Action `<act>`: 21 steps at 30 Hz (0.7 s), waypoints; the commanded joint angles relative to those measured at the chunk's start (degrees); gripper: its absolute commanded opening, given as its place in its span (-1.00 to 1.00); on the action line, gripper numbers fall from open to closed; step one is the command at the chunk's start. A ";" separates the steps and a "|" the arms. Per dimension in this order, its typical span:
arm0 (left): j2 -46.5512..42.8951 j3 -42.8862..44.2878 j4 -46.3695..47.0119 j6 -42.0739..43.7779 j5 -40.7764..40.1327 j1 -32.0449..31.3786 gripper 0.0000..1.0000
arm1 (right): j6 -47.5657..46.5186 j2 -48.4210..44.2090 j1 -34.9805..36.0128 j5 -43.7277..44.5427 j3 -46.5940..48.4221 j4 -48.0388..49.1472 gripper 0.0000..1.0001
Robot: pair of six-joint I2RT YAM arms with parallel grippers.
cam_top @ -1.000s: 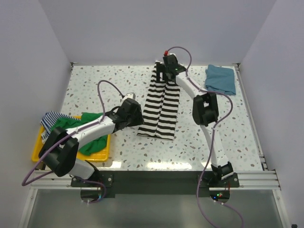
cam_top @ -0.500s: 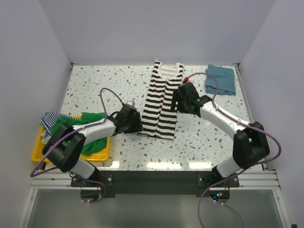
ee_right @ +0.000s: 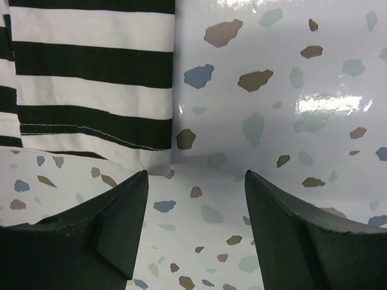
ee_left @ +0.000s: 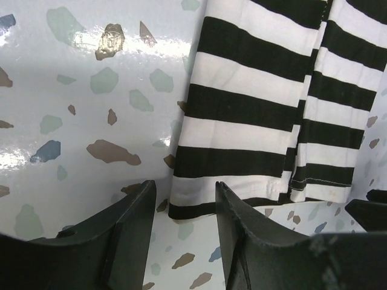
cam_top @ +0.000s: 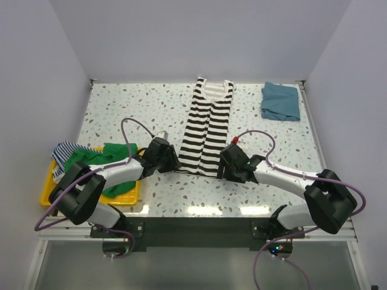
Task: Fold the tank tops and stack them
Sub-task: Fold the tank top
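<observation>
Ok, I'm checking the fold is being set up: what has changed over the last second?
The right gripper swung from the striped top's neck end back to its near right corner; the left gripper slid nearer, to the near left corner. Both are open, holding nothing. The striped top, folded teal top and tray pile stayed put.

The speckled tabletop [cam_top: 121, 106] lies bare left of the long black-and-white striped cloth tank top [cam_top: 208, 130] and between it and the folded teal-blue cloth top [cam_top: 281, 101]. A yellow plastic tray [cam_top: 47, 192] heaped with clothes [cam_top: 109, 158] blocks the near-left side.
</observation>
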 commanded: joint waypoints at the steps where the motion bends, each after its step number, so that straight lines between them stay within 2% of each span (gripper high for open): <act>1: -0.12 -3.07 -2.46 -1.60 -0.02 -0.35 -0.02 | 6.30 -1.38 1.48 2.36 -1.77 4.71 0.36; 7: 0.32 -4.74 -2.02 -2.74 -0.81 -1.75 -0.07 | 11.58 -1.03 2.19 3.59 -4.76 9.37 0.35; 14: 0.94 -5.19 -3.24 -4.41 -3.35 -2.63 -0.16 | 15.18 -4.71 2.19 6.76 -7.49 10.96 0.31; 19: 0.76 -5.19 -4.13 -4.77 -4.50 -2.72 -0.25 | 15.19 -5.51 2.19 7.02 -7.58 11.05 0.30; 21: 0.85 -5.18 -4.21 -4.59 -4.67 -2.72 -0.35 | 15.01 -4.81 2.19 6.15 -7.14 11.57 0.27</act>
